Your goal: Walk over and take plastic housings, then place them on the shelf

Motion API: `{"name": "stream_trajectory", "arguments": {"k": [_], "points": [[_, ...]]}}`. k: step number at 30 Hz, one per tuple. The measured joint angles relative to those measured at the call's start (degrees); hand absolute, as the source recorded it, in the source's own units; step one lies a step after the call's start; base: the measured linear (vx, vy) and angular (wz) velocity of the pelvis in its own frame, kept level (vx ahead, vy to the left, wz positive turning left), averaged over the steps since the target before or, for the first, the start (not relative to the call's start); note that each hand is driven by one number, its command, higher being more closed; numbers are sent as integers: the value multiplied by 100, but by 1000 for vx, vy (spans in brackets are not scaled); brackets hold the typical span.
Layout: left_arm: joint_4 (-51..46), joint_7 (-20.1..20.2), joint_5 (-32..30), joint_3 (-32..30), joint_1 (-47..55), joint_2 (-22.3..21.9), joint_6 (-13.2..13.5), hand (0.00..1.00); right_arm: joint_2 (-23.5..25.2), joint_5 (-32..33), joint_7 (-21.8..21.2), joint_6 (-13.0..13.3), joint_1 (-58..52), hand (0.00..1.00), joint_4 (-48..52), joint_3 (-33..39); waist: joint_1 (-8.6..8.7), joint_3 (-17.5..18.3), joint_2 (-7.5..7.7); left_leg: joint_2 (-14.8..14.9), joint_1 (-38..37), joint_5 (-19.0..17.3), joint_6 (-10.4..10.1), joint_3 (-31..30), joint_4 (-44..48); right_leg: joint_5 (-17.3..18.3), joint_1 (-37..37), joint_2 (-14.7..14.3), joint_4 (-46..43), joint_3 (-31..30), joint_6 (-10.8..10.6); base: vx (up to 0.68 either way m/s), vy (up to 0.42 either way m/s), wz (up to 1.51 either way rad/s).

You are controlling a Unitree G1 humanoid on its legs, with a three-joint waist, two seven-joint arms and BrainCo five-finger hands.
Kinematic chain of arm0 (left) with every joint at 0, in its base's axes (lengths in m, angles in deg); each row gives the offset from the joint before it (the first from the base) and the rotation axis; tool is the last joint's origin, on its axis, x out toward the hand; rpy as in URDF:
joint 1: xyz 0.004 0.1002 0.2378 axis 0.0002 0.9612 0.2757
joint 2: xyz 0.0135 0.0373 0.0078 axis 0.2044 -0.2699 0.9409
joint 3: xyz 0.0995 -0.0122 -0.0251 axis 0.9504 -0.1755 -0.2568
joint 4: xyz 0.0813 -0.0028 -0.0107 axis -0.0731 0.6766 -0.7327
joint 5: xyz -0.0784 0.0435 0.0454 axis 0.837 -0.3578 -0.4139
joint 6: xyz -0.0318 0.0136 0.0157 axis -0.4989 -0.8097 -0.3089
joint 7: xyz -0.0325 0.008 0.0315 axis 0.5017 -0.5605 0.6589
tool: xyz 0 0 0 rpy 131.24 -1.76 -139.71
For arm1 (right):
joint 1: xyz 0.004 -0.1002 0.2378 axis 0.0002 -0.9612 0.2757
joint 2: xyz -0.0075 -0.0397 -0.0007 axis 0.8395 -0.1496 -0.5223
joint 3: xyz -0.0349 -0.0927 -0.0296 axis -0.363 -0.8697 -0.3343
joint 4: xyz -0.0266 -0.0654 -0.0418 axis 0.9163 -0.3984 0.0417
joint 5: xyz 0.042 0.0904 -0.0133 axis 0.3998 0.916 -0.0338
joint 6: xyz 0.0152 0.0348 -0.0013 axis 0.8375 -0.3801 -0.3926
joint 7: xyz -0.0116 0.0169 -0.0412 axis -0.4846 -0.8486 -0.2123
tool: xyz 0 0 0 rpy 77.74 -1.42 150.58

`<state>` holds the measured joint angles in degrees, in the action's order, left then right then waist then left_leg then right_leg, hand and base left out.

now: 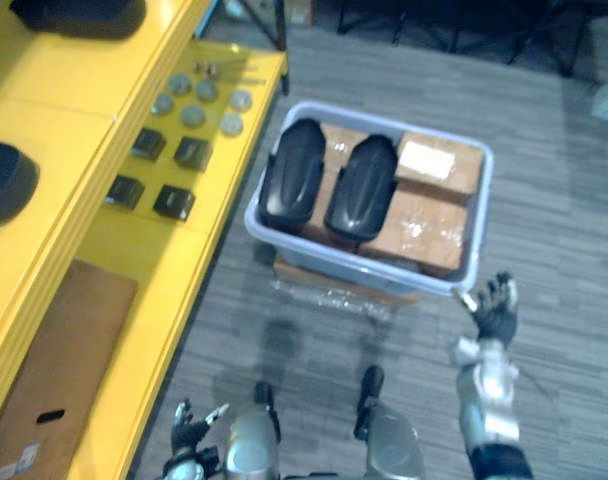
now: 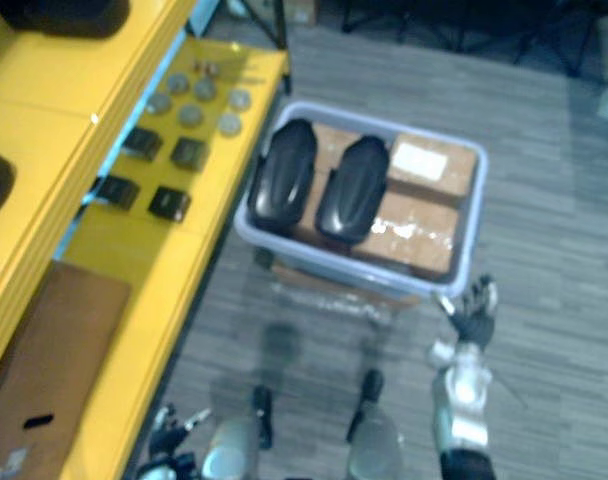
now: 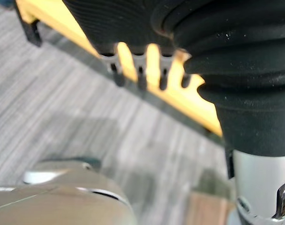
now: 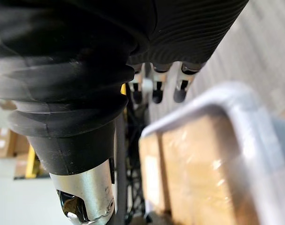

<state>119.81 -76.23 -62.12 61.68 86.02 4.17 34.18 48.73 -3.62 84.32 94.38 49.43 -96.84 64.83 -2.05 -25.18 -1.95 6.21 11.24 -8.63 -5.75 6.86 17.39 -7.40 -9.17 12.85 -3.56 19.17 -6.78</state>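
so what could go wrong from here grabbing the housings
The open right hand is by the near right corner of the bin, but both housings lie toward its left side; reaching across might catch the rim. They lie side by side on cardboard boxes, so lifting one could nudge the other. The left hand, low beside the yellow shelf, might knock its edge.
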Motion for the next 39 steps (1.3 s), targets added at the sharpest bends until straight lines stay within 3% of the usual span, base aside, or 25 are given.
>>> {"name": "stream_trajectory", "arguments": {"k": [5, 8, 14, 18, 21, 27, 32, 34, 35, 39], "points": [[112, 29, 395, 237, -242, -21, -11, 0, -957, 103, 137, -187, 2015, 0, -1258, -57, -379, -174, -277, -64, 584, -55, 87, -178, 404, -133, -288, 31, 4, 123, 14, -66, 42, 18], [311, 75, 629, 452, -322, -46, -16, 0, -1379, 67, 473, -339, 2786, 0, -1636, -167, -433, -294, -495, -118, 855, -90, 139, -355, 616, -138, -403, 89, -98, 255, 9, -72, 43, 21], [578, 251, 864, 660, -360, -166, 42, 0, -1888, -207, 1028, -779, 3488, 0, -2470, -451, -694, -452, -781, -214, 1211, -154, 241, -458, 980, -96, -681, 254, -457, 294, 12, -84, 66, 10], [582, 296, 914, 759, -392, -174, 128, 0, -2165, -255, 1381, -1135, 3757, 0, -2840, -631, -847, -465, -822, -245, 1394, -157, 255, -520, 1137, -68, -819, 323, -604, 358, 16, -111, 66, 7], [730, 299, 930, 919, -393, -158, 199, 0, -2310, -250, 1586, -1384, 3917, 0, -3035, -658, -861, -440, -859, -289, 1479, -162, 270, -586, 1219, 11, -848, 385, -703, 418, 36, -83, 53, 10], [841, 346, 1137, 1293, -391, -79, 228, 0, -2590, -370, 1455, -1903, 4073, 0, -3388, -910, -994, -391, -933, -298, 1589, -170, 283, -657, 1317, 41, -901, 431, -802, 484, 34, -44, 50, 7], [966, 491, 1364, 1576, -389, -153, 228, 0, -2970, -466, 1201, -2571, 4272, 0, -3847, -1127, -1252, -165, -1256, -369, 1807, -149, 311, -709, 1370, 45, -1091, 511, -890, 554, 25, -8, 48, 8], [1018, 504, 1406, 1643, -390, -186, 229, 0, -3115, -469, 1133, -2675, 4278, 0, -3886, -1176, -1295, -100, -1346, -386, 1892, -150, 312, -784, 1415, 51, -1111, 518, -902, 619, 20, 6, 45, 15], [1011, 518, 1526, 1736, -394, -165, 232, 0, -3249, -468, 1007, -2762, 4290, 100, -3894, -1187, -1352, -97, -1350, -392, 1906, -151, 312, -780, 1413, 75, -1145, 533, -935, 615, 29, -3, 38, 8], [1025, 588, 1585, 1796, -416, -167, 227, 0, -3594, -474, 730, -3027, 4410, 100, -3979, -1346, -1468, -59, -1403, -431, 2090, -176, 340, -806, 1469, 181, -1347, 620, -1092, 629, 25, -36, 32, 5]]}}
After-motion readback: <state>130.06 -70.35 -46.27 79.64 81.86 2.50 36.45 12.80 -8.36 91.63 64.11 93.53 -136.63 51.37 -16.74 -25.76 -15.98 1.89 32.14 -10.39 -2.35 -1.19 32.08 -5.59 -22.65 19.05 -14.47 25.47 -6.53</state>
